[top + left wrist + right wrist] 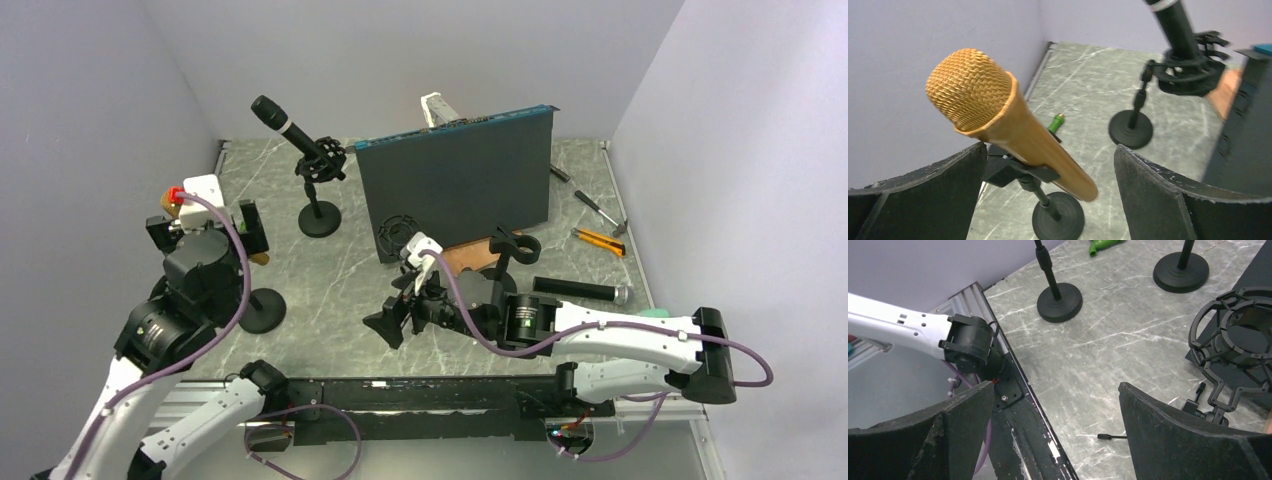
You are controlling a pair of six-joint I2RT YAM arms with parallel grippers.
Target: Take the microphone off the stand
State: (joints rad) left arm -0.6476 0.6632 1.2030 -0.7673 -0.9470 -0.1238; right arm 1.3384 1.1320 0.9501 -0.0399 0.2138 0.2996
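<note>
Top view: the left gripper (205, 232) is up by the left wall, and the right gripper (398, 322) hovers high over mid-table.

Left wrist: fingers (923, 195) spread wide, untouched gold microphone (1013, 130) slanting between them, clipped in its stand (1055, 212). That looks lined up to close on the body.

Right wrist: fingers (1173, 435) spread, nothing between them, probably keeping out of the way.

Mic (998, 120) is looking gold w/ a mesh-pattern head, its stand (1057, 214) plus the other mic (288, 127) showing black, tabletop (335, 272) looking grey marble w/ white veins, board (455, 185) showing dark grey w/ teal edge.
</note>
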